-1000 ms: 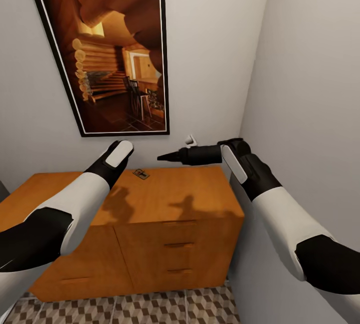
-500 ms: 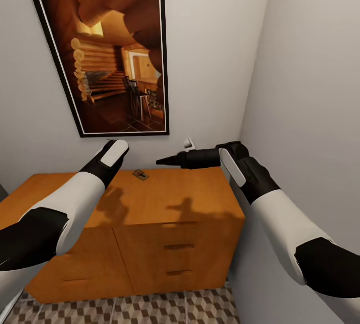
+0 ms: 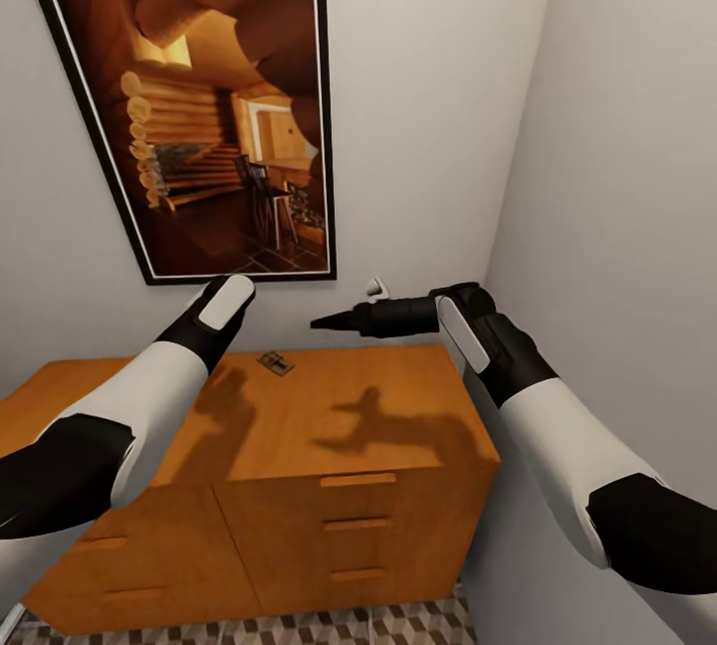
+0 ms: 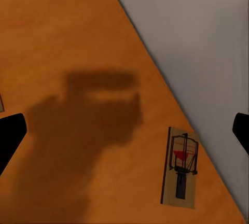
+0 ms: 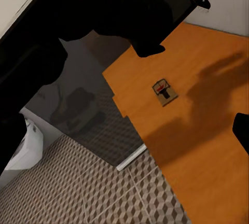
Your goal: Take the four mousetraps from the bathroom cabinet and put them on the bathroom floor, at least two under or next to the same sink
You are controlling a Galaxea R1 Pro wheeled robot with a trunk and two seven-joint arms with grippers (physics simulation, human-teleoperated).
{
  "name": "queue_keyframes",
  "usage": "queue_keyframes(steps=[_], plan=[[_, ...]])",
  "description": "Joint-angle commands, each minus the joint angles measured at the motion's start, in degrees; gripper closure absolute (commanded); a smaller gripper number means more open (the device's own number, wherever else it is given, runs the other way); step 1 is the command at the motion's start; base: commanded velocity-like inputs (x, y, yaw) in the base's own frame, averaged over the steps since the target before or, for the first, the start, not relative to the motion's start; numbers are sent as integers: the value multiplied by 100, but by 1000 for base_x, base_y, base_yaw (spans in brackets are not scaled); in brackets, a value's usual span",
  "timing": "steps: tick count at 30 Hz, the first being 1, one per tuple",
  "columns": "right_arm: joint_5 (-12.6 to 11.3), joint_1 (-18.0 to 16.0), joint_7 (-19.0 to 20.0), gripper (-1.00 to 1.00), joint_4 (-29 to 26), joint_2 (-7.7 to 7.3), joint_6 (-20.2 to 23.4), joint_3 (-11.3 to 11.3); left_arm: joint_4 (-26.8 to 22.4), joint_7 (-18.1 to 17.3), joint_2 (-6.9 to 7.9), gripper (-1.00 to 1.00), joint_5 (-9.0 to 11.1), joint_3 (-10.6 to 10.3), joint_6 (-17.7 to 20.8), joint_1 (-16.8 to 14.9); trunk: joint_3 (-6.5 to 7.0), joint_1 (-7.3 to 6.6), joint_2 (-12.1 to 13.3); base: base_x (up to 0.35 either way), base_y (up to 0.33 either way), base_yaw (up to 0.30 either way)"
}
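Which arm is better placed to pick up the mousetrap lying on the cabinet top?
Probably the left: the left gripper hangs open over the cabinet beside the mousetrap, while the right gripper sits farther off, pointing sideways.

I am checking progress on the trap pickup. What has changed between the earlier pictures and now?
The head camera has moved closer to the orange-brown wooden cabinet, so the whole picture shifted. Nothing was taken hold of or let go. The small tan wooden mousetrap stays on the cabinet top near the wall; the left claw remains open above it and the right claw still points across, both empty.
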Motion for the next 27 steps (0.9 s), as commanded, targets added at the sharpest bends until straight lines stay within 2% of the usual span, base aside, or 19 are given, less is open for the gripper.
queue_keyframes(steps=[1, 6, 17, 27], plan=[[0, -6, 11, -100, 1, 0, 21, 0, -14, 36, 12, -100, 17, -34, 59, -6, -8, 1, -6, 58, 0, 0], [0, -6, -5, -100, 9, 1, 19, 2, -40, 141, 36, -100, 16, -34, 53, -6, -8, 1, -6, 27, 0, 0], [0, -2, -143, -100, 15, 2, 11, 145, -50, 698, 77, -100, 0, -55, 21, -6, -8, 1, -6, 5, 0, 0], [0, 3, -174, -100, 27, 7, 2, 226, -105, 837, 219, -100, -2, -64, 22, -6, -8, 1, -6, 0, 0, 0]])
